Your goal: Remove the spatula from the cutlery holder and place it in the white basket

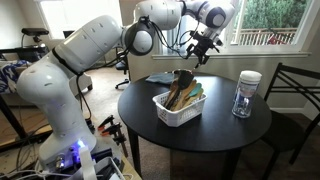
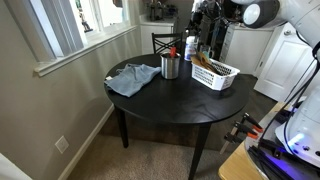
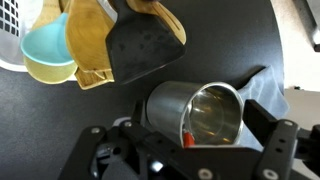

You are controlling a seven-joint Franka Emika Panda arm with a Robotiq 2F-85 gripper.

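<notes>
In white basket (image 1: 172, 115) | spatula (image 3: 140, 45): black, flat blade | beside wooden spoons (image 3: 90, 40)

Black table (image 1: 212, 136), white basket (image 1: 176, 116), silver cutlery holder (image 3: 172, 104), blue cloth (image 2: 131, 80)

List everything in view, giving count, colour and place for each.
table: 1, black, round, middle of the scene
white basket: 1, white, on the table, holds utensils
wooden utensils: several, tan, in the basket, ends reaching past its rim
spatula: 1, black, lying with the wooden utensils
scoop: 1, teal, next to the wooden utensils
cutlery holder: 1, silver metal, upright on the table beside the cloth, holds a red-handled item in the wrist view
cloth: 1, blue, crumpled on the table
jar: 1, clear with white lid, near the table edge
chair: 1, black, at the table
arm: 1, white, reaching over the table
end effector: 1, black, open, above the cutlery holder
</notes>
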